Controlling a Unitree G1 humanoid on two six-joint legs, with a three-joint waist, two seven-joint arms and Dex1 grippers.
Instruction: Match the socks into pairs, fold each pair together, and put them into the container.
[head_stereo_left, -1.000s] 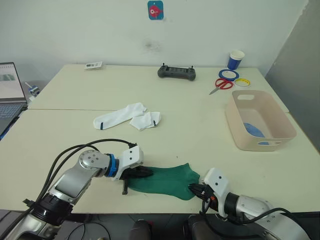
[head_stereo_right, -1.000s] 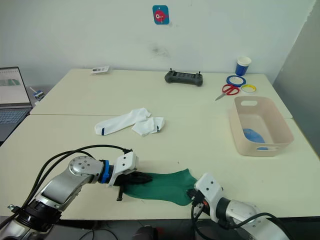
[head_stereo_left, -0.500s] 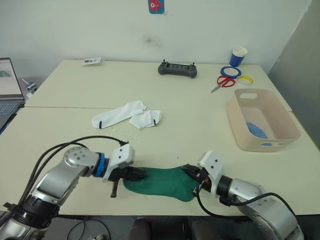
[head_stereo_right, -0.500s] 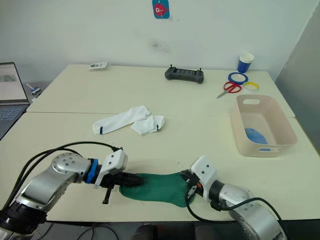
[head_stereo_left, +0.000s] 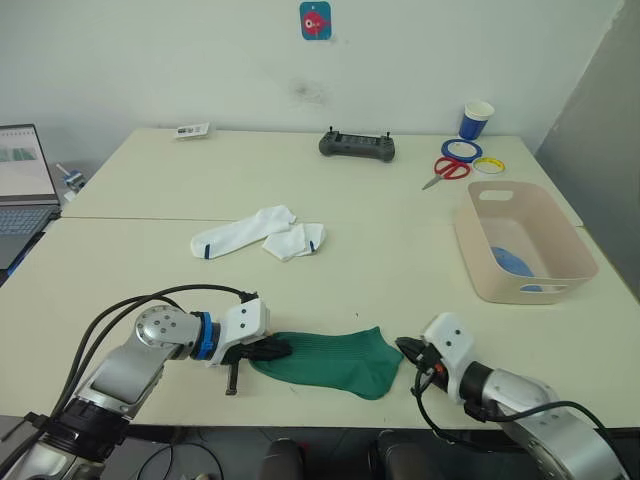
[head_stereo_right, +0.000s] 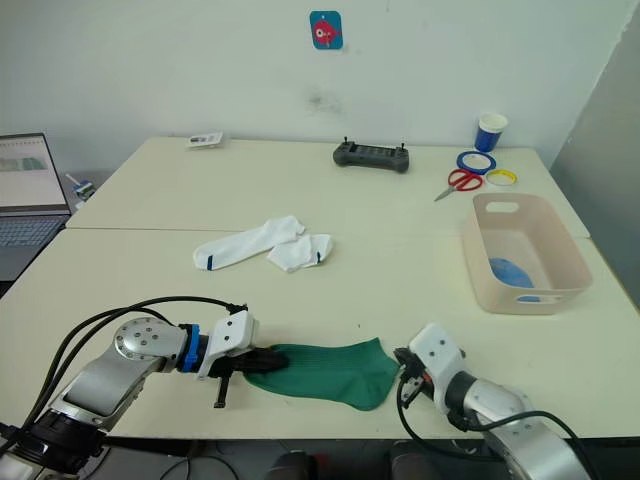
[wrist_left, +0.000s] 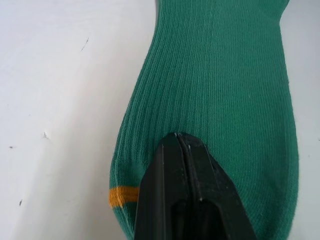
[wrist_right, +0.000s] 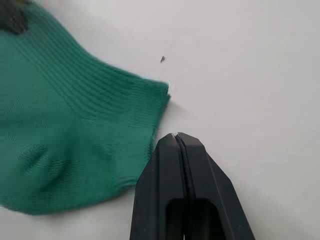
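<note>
Cream tabletop, near edge: the green sock (head_stereo_left: 325, 360) lies flat. The right gripper (head_stereo_left: 409, 351) has moved off its cuff since half a second ago and sits just beside it, fingers together. The left gripper (head_stereo_left: 270, 349) presses the toe end, closed. Folding is unfinished; the container (head_stereo_left: 523, 241) stands well apart.

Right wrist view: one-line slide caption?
Shut right gripper at the cuff edge of the green sock on the table.
</note>
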